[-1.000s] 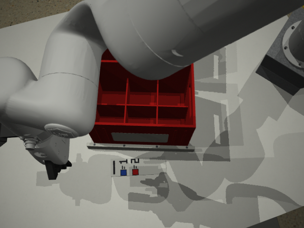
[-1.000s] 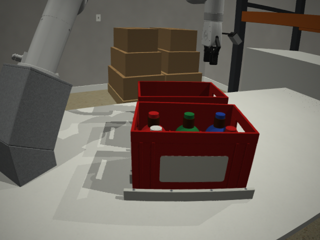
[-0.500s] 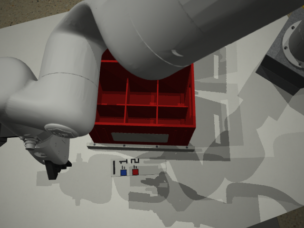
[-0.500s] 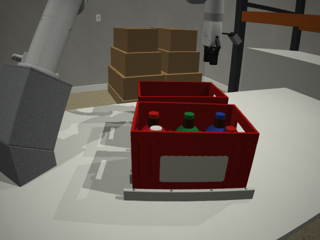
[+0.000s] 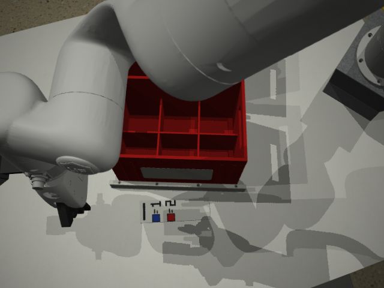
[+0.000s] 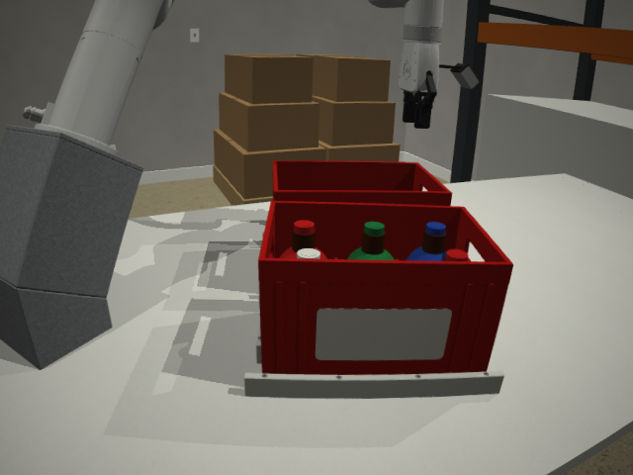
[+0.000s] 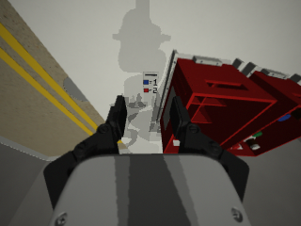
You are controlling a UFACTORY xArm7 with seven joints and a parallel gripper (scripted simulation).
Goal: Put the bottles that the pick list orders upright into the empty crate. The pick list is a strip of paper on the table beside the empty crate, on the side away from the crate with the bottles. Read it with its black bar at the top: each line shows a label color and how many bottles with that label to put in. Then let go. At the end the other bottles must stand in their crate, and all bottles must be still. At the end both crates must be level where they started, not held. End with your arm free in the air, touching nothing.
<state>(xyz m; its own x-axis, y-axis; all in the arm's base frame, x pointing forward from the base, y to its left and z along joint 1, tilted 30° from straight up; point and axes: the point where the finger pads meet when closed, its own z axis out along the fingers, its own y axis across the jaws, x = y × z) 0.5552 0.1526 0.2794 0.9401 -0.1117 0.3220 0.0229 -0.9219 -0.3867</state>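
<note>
"How are the bottles seen?"

"Five caps are shown above the rim of the full crate (image 6: 383, 286) (image 7: 284, 82). In the row nearer the empty crate (image 5: 183, 158) (image 6: 357, 177) (image 7: 226, 82), a red-capped bottle (image 6: 304, 237), a green-capped bottle (image 6: 373, 239) (image 7: 257, 135) and a blue-capped bottle (image 6: 434, 239) (image 7: 283, 118) are seen, with brown necks and shoulders coloured like their caps. In front, a white cap (image 6: 308, 253) and another red cap (image 6: 456, 254) are seen. The lower parts are hidden by the crate wall."

"And the list?"

"One blue and two red are called for on the pale pick list (image 5: 192, 213) (image 7: 150, 82). It is laid flat on the table, just beside the empty crate. That crate is red and divided into cells; part of it is hidden by the arm (image 5: 89, 123) (image 6: 110, 61) in the top view."

"Where is all this from the gripper (image 5: 75, 216) (image 6: 414, 123) (image 7: 149, 99)?"

"The bottles are placed well apart from it, across the empty crate and lower down. The list is seen much nearer, below the raised fingers."

"Is anything held?"

"Nothing is held; the fingers are parted fairly wide."
</note>
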